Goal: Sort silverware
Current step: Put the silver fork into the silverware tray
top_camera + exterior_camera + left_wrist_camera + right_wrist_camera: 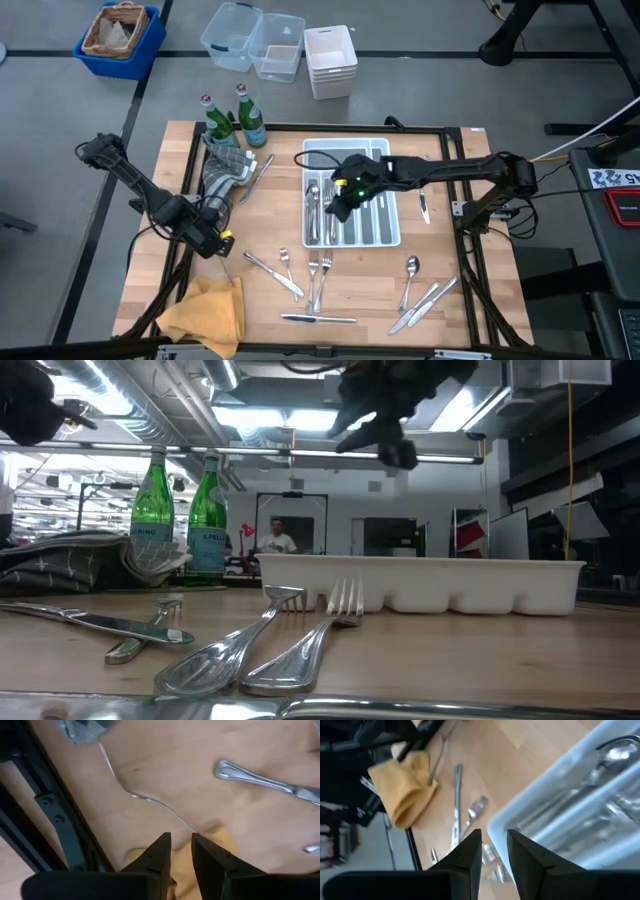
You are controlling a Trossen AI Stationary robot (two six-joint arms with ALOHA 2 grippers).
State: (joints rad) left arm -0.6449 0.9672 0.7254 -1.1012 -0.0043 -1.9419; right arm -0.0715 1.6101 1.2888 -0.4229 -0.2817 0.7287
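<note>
The silverware is partly in the white tray (396,200), whose compartments hold several pieces (318,215). The other pieces lie loose on the wooden table: forks (318,272), knives (275,272) (318,318), a spoon (410,272) and a knife (424,207) right of the tray. My right gripper (340,205) (494,834) hangs above the tray's near left part, open with a narrow gap and nothing between its fingers. My left gripper (215,240) (181,837) points down over the table's left side, above a yellow cloth's edge (220,845). It is open and holds nothing.
Two green bottles (225,120) stand at the far left beside a grey cloth (225,172). The yellow cloth (205,310) lies at the near left corner. A knife handle (260,777) and a fork on its side lie near my left gripper. Bins sit beyond the table.
</note>
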